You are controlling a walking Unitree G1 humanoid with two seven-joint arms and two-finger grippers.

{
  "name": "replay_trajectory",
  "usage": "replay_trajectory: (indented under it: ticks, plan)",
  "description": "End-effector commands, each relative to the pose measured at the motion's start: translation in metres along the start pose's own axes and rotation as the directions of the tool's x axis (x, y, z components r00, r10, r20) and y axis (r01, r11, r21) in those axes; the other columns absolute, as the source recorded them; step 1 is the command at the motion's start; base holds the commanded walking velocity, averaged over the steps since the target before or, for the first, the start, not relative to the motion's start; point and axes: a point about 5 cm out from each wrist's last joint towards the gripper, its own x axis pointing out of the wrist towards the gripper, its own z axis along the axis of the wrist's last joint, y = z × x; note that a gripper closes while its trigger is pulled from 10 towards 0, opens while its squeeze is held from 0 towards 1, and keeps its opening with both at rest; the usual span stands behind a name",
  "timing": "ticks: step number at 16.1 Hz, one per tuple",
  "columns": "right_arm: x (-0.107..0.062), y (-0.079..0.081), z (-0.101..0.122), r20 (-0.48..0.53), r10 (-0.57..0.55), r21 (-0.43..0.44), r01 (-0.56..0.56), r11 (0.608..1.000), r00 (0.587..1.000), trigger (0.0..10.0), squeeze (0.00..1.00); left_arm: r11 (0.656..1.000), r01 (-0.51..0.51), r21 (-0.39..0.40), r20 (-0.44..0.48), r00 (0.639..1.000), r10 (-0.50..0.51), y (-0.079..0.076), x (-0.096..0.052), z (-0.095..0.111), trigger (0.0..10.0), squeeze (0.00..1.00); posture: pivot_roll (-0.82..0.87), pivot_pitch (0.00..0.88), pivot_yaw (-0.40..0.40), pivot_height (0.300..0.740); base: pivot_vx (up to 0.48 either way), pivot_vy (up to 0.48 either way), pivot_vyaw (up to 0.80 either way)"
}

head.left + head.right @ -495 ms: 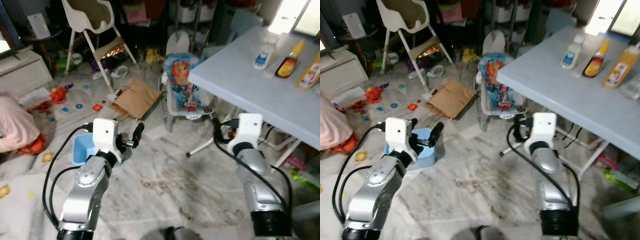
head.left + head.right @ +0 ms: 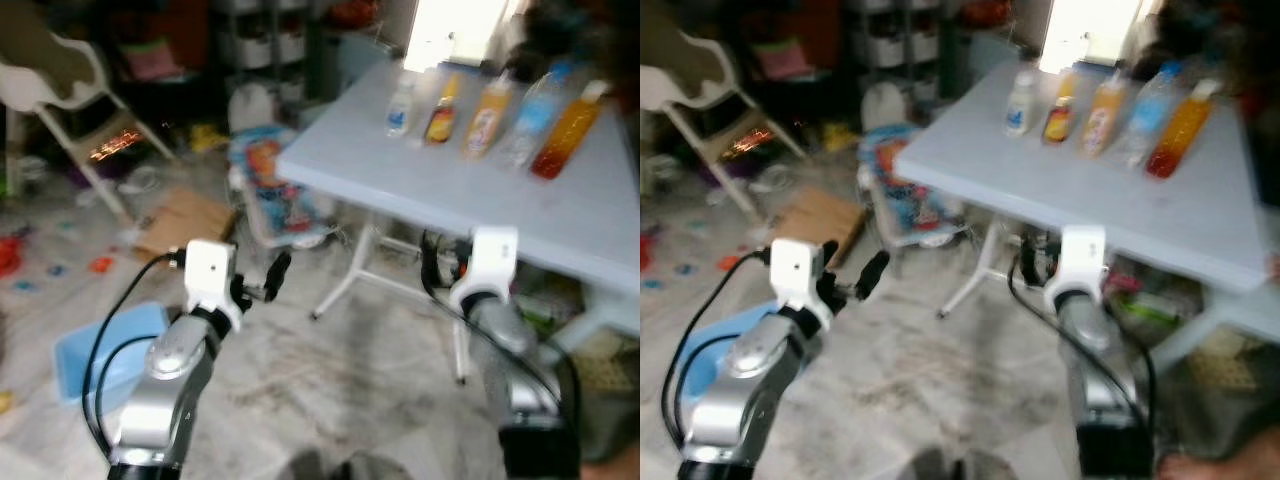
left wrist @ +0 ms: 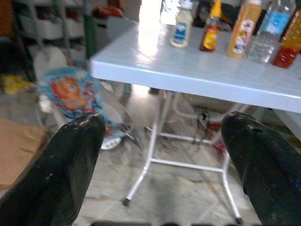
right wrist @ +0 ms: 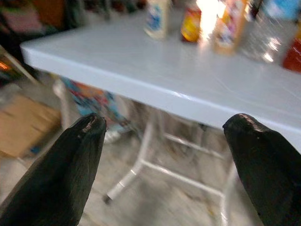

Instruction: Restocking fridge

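My left tool (image 3: 160, 155) hangs spread and empty at 9 o'clock above a marble floor (image 2: 340, 370). My right tool (image 4: 164, 165), equally spread, faces the white desk (image 2: 480, 190) at 1 o'clock, where five bottles (image 2: 480, 115) stand in a row around the middle of its top.

no legible text on the bottles (image 3: 244, 28), labels too blurred
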Motion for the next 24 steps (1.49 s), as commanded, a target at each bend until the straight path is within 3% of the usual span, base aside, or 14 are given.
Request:
replay_trajectory:
  ticks: [1, 6, 11, 14, 15, 17, 20, 22, 24]
  plan:
    - [0.003, -0.001, 0.009, 0.029, 0.000, -0.002, 0.000, 1.000, 1.000, 10.0, 0.00, 1.000, 0.025, 0.008, 0.014, 1.000, -0.025, -0.004, 0.003, 0.004, 10.0, 0.00, 0.00, 0.000, -0.009, 0.740, 0.401, 0.000, 0.00]
    - [0.002, 0.001, 0.011, 0.045, 0.001, 0.001, -0.001, 1.000, 0.999, 10.0, 0.00, 0.999, 0.033, 0.010, 0.029, 0.999, -0.034, -0.007, 0.005, 0.006, 10.0, 0.00, -0.01, 0.000, -0.006, 0.740, 0.403, 0.000, -0.26]
    - [-0.013, -0.010, 0.020, 0.131, -0.083, -0.020, 0.086, 0.996, 0.988, 10.0, 0.00, 0.997, -0.069, 0.025, 0.072, 0.995, 0.067, 0.004, 0.000, 0.011, 10.0, 0.00, -0.01, 0.000, -0.007, 0.740, 0.400, 0.000, 0.00]
    - [-0.023, -0.017, 0.010, 0.096, -0.145, -0.038, 0.150, 0.988, 0.985, 10.0, 0.00, 0.988, -0.150, 0.038, 0.083, 0.986, 0.147, 0.015, -0.006, 0.009, 10.0, 0.00, -0.01, 0.000, 0.002, 0.740, 0.000, 0.000, 0.00]
    - [-0.025, -0.018, 0.005, 0.076, -0.160, -0.040, 0.163, 0.986, 0.984, 10.0, 0.00, 0.975, -0.207, 0.078, 0.124, 0.973, 0.196, 0.021, -0.010, 0.011, 10.0, 0.00, -0.01, 0.000, 0.008, 0.740, 0.000, 0.000, 0.00]
    - [-0.029, -0.017, 0.003, 0.097, -0.167, -0.080, 0.175, 0.981, 0.981, 10.0, 0.00, 0.976, -0.213, 0.046, 0.131, 0.970, 0.206, 0.027, -0.014, 0.007, 10.0, 0.00, -0.02, 0.000, 0.016, 0.740, 0.000, 0.000, 0.00]
    - [-0.035, -0.019, 0.000, 0.093, -0.209, -0.051, 0.215, 0.975, 0.973, 10.0, 0.00, 0.927, -0.356, 0.120, 0.151, 0.929, 0.338, 0.045, -0.023, 0.003, 10.0, 0.00, -0.02, 0.000, 0.018, 0.740, 0.000, 0.000, 0.00]
    - [-0.040, -0.016, -0.004, 0.064, -0.188, 0.012, 0.187, 0.982, 0.980, 10.0, 0.00, 0.934, -0.343, 0.098, 0.138, 0.934, 0.329, 0.045, -0.024, -0.002, 10.0, 0.00, -0.02, 0.000, 0.016, 0.740, 0.000, 0.000, 0.00]
    - [-0.041, -0.014, -0.001, 0.101, -0.163, 0.007, 0.163, 0.987, 0.981, 10.0, 0.00, 0.927, -0.356, 0.116, 0.132, 0.931, 0.341, 0.045, -0.026, -0.003, 10.0, 0.00, -0.01, 0.000, 0.015, 0.740, 0.000, 0.000, 0.00]
